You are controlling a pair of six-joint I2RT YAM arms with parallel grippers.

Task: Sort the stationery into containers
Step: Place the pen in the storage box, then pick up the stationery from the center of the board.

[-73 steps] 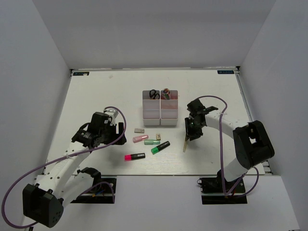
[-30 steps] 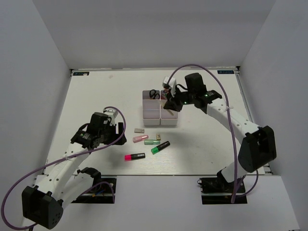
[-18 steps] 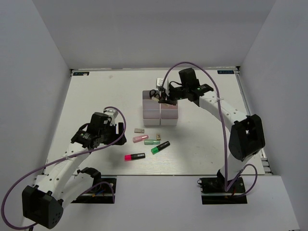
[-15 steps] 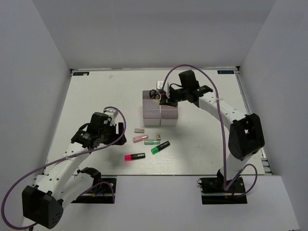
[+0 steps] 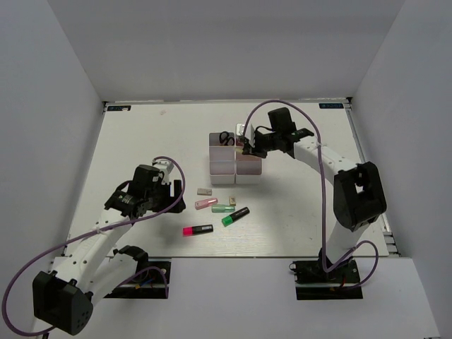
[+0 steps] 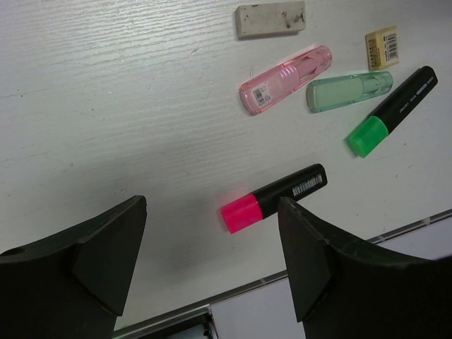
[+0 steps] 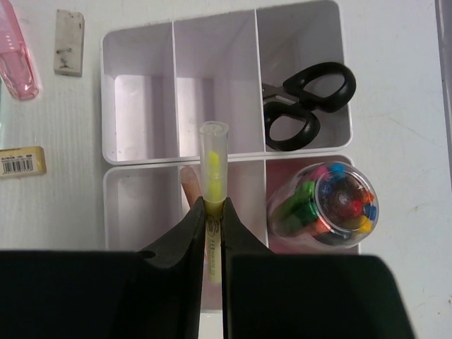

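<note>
One yellow clear-capped stick point(image 7: 213, 159), pinched in right gripper point(image 7: 214, 212), long axis straight out from fingers, cap end forward, above middle of white bins point(image 7: 174, 85). Left gripper point(image 6: 212, 244) spread wide over counter point(image 6: 106, 106).

White table point(image 5: 141, 141), plain grey walls point(image 5: 226, 49)

No legible words or numbers anywhere; barcode sticker on black barrel of pink highlighter point(image 6: 274, 198), lower centre of left wrist view; barcode sticker on pink tube point(image 6: 285, 79); barcode label on tan eraser point(image 6: 382, 48), upper right; blue tags point(image 5: 330, 106) at far worktop point(image 5: 141, 141) corners, too small to read
</note>
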